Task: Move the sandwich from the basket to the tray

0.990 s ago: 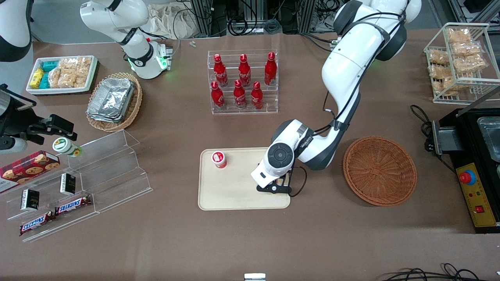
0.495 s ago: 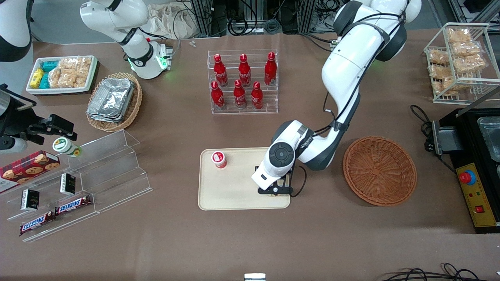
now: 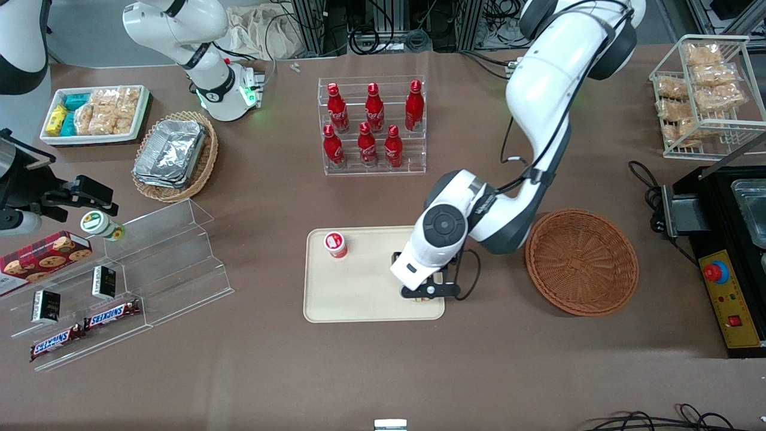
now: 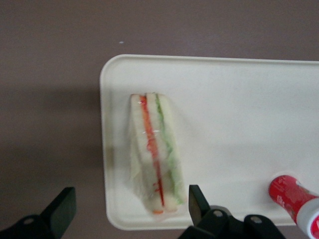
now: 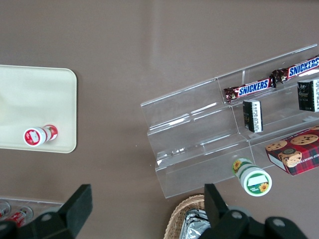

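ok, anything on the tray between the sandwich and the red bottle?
No. The left wrist view shows only bare tray between the sandwich and the red bottle. The gripper hangs open above the sandwich, not touching it.

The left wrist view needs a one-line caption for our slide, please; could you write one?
Open pincer above the wrapped sandwich lying on the cream tray, beside a small red bottle.
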Robot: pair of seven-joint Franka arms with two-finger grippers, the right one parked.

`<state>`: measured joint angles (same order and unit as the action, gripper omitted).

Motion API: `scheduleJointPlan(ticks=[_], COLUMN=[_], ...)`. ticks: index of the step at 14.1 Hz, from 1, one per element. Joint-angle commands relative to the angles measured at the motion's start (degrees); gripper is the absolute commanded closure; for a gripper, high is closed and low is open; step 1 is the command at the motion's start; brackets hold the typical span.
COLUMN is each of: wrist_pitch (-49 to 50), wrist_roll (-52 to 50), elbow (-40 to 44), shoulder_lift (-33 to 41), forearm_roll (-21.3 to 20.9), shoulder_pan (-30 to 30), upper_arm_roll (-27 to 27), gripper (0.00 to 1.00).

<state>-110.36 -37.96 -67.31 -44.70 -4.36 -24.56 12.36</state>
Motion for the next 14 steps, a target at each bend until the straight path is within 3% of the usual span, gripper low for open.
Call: scheduleJointPlan(ticks=[1,7,8,9,14], wrist_pitch=[5.41,5.69,5.42,5.86,6.92], wrist_roll=[5.41,7.55,7.55,7.63,20.96], elbow=[-4.83,-23.37,-25.75,-26.99,-34.28], shoulder_lift=[9.25,29.38,32.11,34.05,41.7], forearm_roll=[1.28,1.54,3.28,5.13,5.06], shoulder_pan=[5.29,15.67,17.51,19.45,25.87], upper_arm_roll=[0.03,-0.05,-0.06,-0.06,-0.41], gripper=[0.0,0.02,0.02,0.02,0.05])
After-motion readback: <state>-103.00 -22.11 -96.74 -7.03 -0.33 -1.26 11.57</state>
